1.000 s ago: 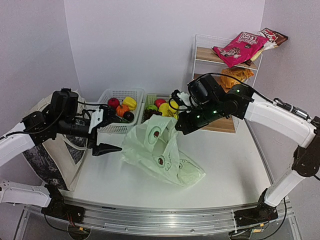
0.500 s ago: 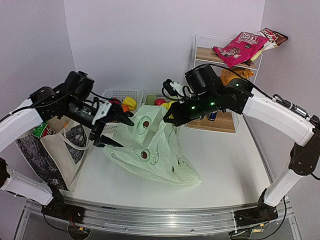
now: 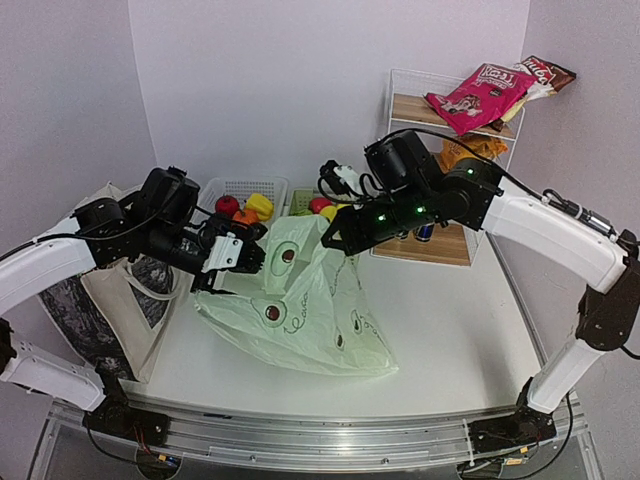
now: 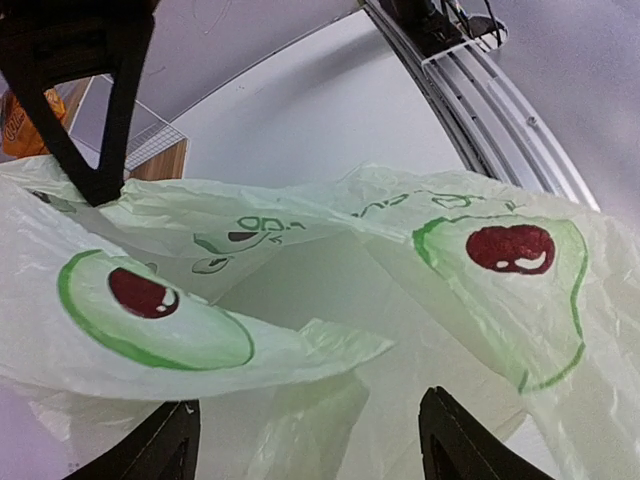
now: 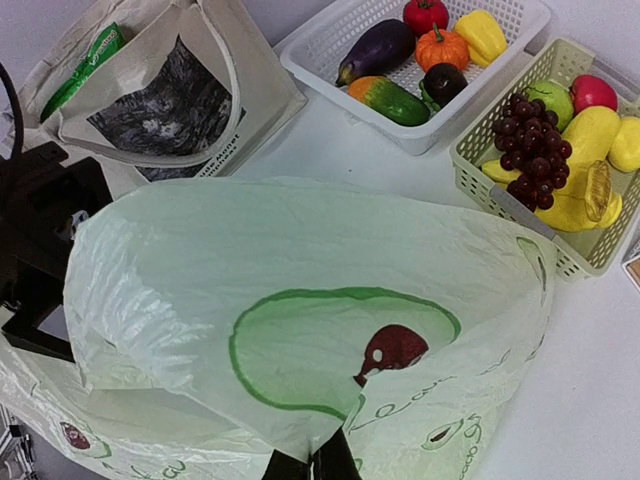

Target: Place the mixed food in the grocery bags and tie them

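Your right claw (image 3: 334,236) stays clenched on the upper fold of the thin pale-green plastic handle bag printed with avocados (image 3: 300,318). It holds that fold up off the white desk (image 3: 450,310) while the rest of the film drapes down and forward beneath it. Your left claw (image 3: 232,272) has barely moved and now sits at the bag's left edge, released. Its fingers (image 4: 150,450) are spread wide, with film ahead of them but nothing pinched. The bag has slid and spread toward that claw, so a mouth looks to be opening, which is the groundwork for loading. None of the food shows inside it yet.

Behind the right claw, the pale-green slotted plastic basket (image 5: 530,225) holds the dark purple grapes (image 5: 530,165) and yellow fruit pieces (image 5: 590,135). The white slotted plastic basket (image 5: 310,35) sits just to its left. To that claw's right, the wire-and-wood shelf (image 3: 450,248) carries the orange crinkly snack packet (image 3: 468,150) and the blue-silver drink can (image 3: 425,232). The large beige canvas tote with a black-and-white print panel (image 3: 120,290) stands to the left of the left claw, close under that arm.

Room is tight between the two claws and along the baskets' near rims. Open desk lies in front of and to the right of the right claw, out to the near edge.
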{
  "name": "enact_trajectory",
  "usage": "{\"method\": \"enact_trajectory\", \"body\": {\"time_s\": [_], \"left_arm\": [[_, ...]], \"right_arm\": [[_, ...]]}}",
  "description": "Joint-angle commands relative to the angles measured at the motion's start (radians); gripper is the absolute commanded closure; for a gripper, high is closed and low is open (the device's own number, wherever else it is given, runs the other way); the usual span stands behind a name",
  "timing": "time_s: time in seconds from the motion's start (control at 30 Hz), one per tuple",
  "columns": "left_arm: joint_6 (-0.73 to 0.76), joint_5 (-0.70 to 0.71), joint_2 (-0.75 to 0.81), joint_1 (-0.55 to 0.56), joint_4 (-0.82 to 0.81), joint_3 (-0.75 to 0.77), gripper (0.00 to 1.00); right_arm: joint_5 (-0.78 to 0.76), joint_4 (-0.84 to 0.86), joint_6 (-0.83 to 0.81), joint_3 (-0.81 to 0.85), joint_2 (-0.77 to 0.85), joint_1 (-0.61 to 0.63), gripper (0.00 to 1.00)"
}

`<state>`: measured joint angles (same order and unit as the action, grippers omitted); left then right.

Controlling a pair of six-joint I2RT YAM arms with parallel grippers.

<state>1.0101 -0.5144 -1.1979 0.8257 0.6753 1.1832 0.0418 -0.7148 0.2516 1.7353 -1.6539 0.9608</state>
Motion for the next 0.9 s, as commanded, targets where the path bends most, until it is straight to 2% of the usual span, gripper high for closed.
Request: {"method": "enact_trajectory", "body": {"time_s": [0.0, 0.17, 0.23, 0.3, 0.33, 0.37, 0.43, 0.5, 0.6, 0.73, 0.8, 0.87], "left_arm": [[0.142, 0.036, 0.022, 0.006, -0.08, -0.064, 0.27], [0.241, 0.108, -0.023, 0.007, -0.197, -0.099, 0.28], [0.26, 0.115, -0.033, 0.007, -0.24, -0.102, 0.35], [0.259, 0.117, -0.038, 0.007, -0.26, -0.094, 0.58], [0.251, 0.12, -0.038, 0.007, -0.26, -0.087, 0.8], [0.238, 0.123, -0.035, 0.007, -0.254, -0.079, 0.96], [0.185, 0.12, -0.018, 0.007, -0.224, -0.055, 1.0], [0.062, 0.084, -0.005, 0.007, -0.185, 0.003, 1.0], [-0.253, 0.002, -0.021, 0.007, -0.079, 0.175, 1.0], [-0.568, -0.139, -0.019, 0.007, 0.031, 0.28, 1.0], [-0.686, -0.146, -0.002, 0.007, 0.041, 0.28, 1.0], [-0.753, -0.128, 0.007, 0.007, 0.052, 0.281, 1.0]], "right_arm": [[0.007, 0.033, 0.0, 0.052, -0.007, 0.005, 1.0], [0.027, 0.037, 0.002, 0.061, -0.017, 0.007, 1.0], [0.035, 0.037, 0.001, 0.064, -0.019, 0.007, 1.0], [0.039, 0.038, 0.0, 0.059, -0.017, 0.008, 1.0], [0.039, 0.039, -0.002, 0.055, -0.014, 0.008, 1.0], [0.036, 0.038, -0.003, 0.047, -0.011, 0.006, 1.0], [0.02, 0.038, -0.008, 0.027, 0.0, 0.007, 1.0], [-0.011, 0.037, -0.007, 0.01, 0.002, 0.006, 1.0], [-0.058, 0.033, 0.011, 0.008, -0.006, 0.006, 0.97], [-0.068, -0.003, 0.05, 0.069, -0.041, 0.007, 0.63], [-0.056, -0.039, 0.081, 0.118, -0.061, 0.009, 0.46], [-0.05, -0.057, 0.11, 0.144, -0.072, 0.016, 0.34]]}}
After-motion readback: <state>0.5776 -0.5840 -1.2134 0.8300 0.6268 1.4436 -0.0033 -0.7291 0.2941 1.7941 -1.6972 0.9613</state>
